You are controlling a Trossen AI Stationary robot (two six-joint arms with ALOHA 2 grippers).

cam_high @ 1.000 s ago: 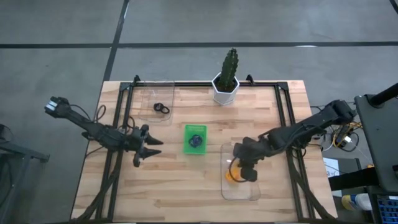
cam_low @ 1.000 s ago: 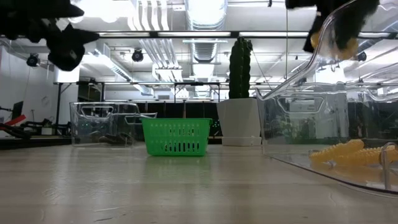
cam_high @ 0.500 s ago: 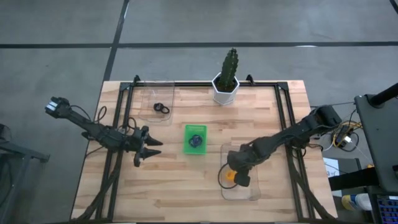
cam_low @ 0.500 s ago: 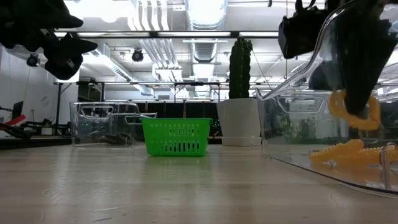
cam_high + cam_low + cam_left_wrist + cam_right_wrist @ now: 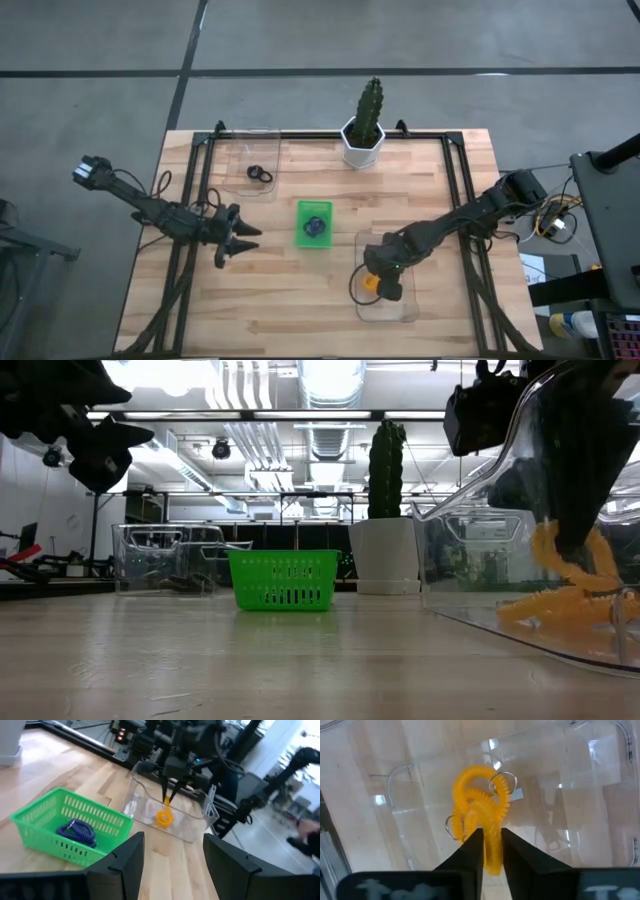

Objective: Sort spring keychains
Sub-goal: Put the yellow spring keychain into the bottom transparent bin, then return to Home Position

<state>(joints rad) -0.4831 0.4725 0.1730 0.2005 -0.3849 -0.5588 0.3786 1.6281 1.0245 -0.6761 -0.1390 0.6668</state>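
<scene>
The right gripper (image 5: pixel 490 847) is down in the clear bin (image 5: pixel 405 305) at the right, fingers clamped on an orange keychain (image 5: pixel 479 800). It should open only once the coil rests low inside. The left gripper (image 5: pixel 240 240) waits at the left, fingers apart.

A: Which parts are obscured?
B: In the right wrist view, the right gripper (image 5: pixel 489 851) covers the lower end of the coiled orange plastic keychain (image 5: pixel 481 809). In the high view, the small dark coiled keychain (image 5: pixel 260 174) inside the far clear plastic bin (image 5: pixel 248 152) is too small to tell its colour.
A: And cut off?
B: The near clear plastic bin (image 5: pixel 560 620) runs past the low view's right edge.
</scene>
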